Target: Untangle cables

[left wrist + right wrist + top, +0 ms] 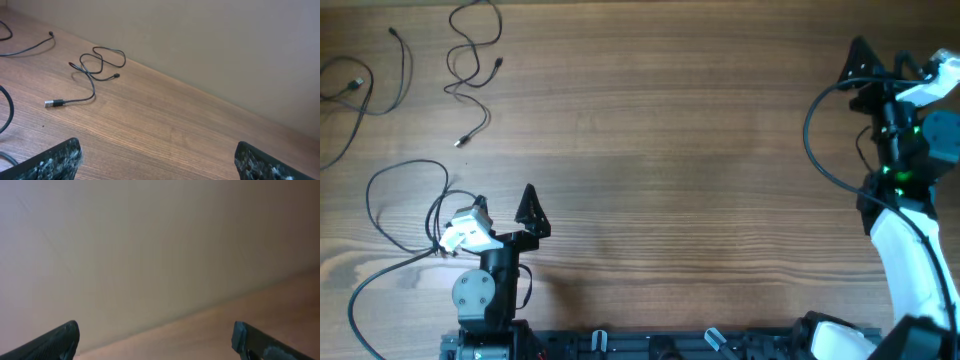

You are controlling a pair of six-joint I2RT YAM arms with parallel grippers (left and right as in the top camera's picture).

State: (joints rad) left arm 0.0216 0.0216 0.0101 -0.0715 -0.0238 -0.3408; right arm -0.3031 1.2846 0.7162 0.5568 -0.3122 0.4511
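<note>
Overhead, cables (472, 48) lie far left; right wrist shows just wall (150, 240) and tabletop (265, 300). Left tool (157, 160), right tool (156, 335) gape empty.

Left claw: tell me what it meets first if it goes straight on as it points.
The way looks free: ahead of the open left claw lies only bare table, then probably the beige wall. The looped cable with the USB plug lies left of that line, though depth is unclear.
</note>
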